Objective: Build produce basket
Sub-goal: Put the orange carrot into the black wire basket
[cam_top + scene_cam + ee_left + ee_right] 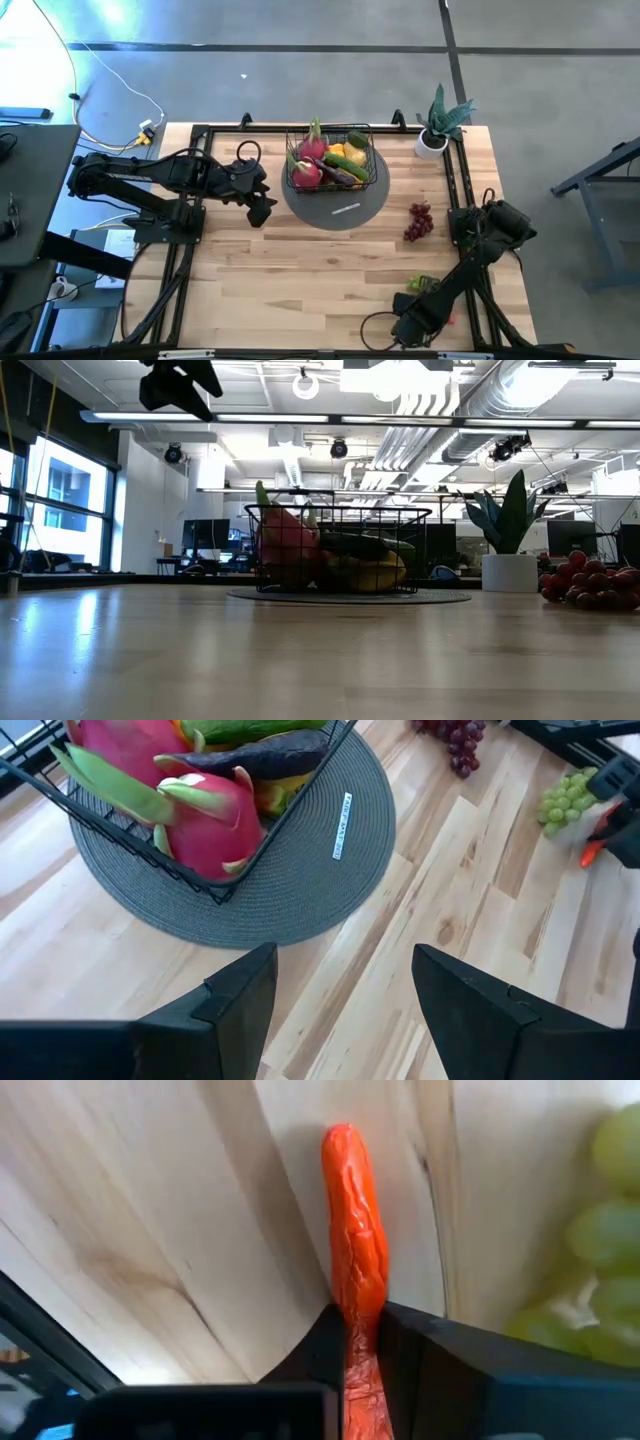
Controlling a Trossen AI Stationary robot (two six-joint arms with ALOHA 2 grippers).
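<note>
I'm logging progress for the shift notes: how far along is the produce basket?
Mostly filled: the black wire-grid basket already holds pink dragon fruits, a purple eggplant and yellow pieces. In hand: the right gripper is shut on a wrinkled red chilli. Left: red grapes and green grapes on the table. The left gripper hovers open.

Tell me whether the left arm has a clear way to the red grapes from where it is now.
Probably not directly. The left gripper hangs open left of the grey mat; the red grapes lie past the mat's far side, nearer the right arm. The bare wood in front of the mat leaves a path around.
</note>
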